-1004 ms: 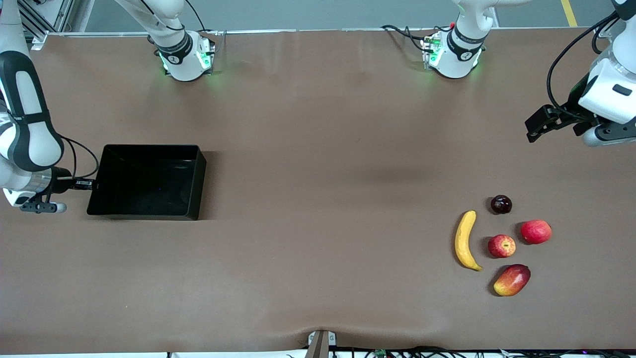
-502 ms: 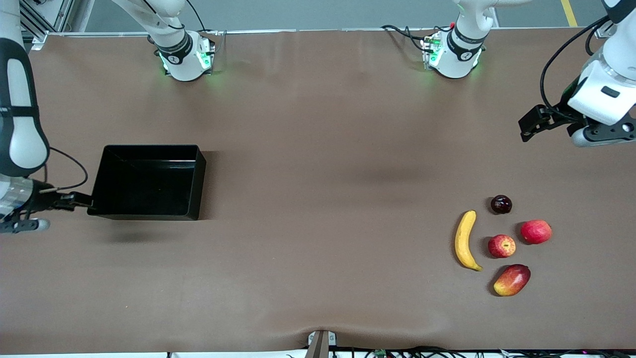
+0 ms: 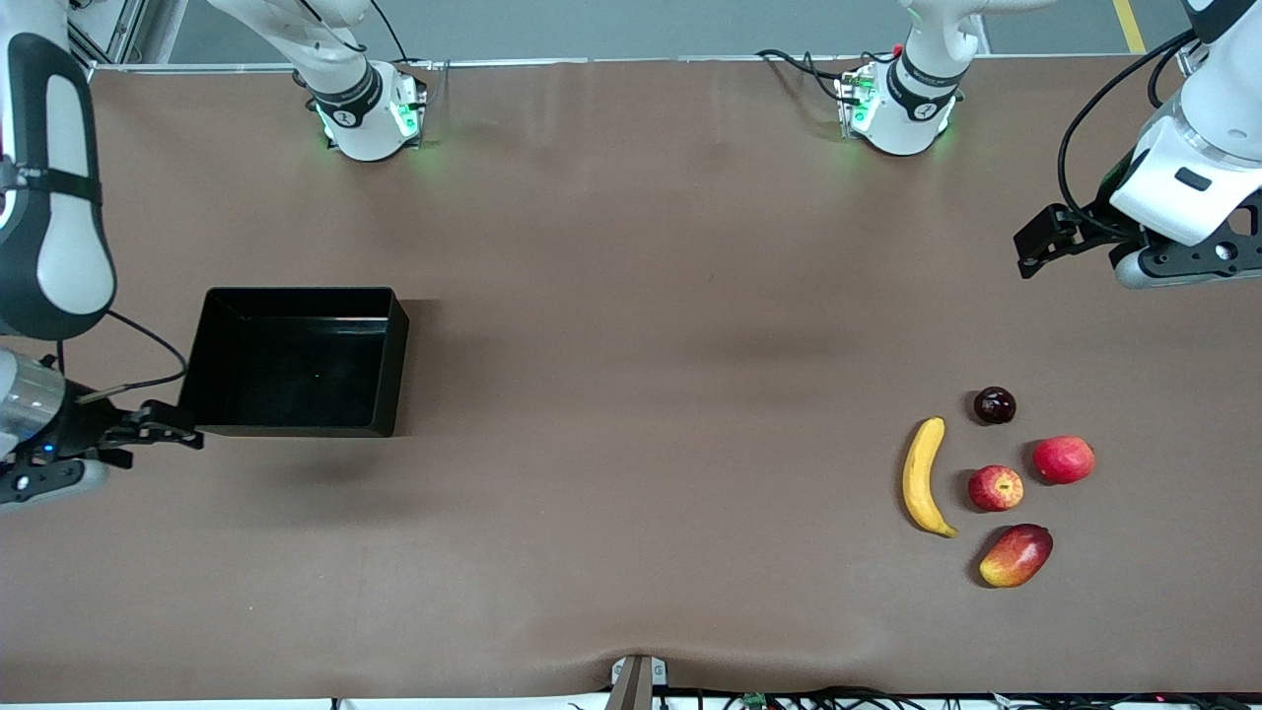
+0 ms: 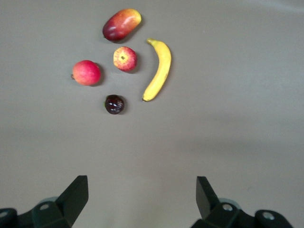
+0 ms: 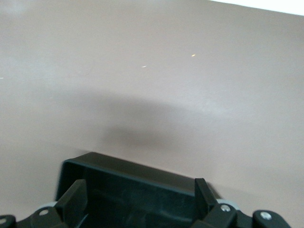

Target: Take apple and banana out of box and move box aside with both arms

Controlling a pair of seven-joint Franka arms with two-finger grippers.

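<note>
The black box (image 3: 296, 360) stands empty at the right arm's end of the table. My right gripper (image 3: 177, 434) hangs open over the box's corner; in the right wrist view (image 5: 140, 197) the box's wall (image 5: 128, 168) lies below its spread fingers, not gripped. The yellow banana (image 3: 922, 476) and the small red apple (image 3: 996, 488) lie side by side at the left arm's end. My left gripper (image 3: 1035, 247) is open and empty over bare table. Its wrist view (image 4: 141, 187) shows the banana (image 4: 158, 70) and the apple (image 4: 125, 59) ahead.
A dark plum (image 3: 994, 405), a round red fruit (image 3: 1064, 460) and a red-yellow mango (image 3: 1016, 555) lie around the apple. The two arm bases (image 3: 365, 113) stand along the table's edge farthest from the front camera. A brown mat covers the table.
My right gripper has opened and risen. My left gripper has drifted slightly toward the box. The box and fruits have not moved.
</note>
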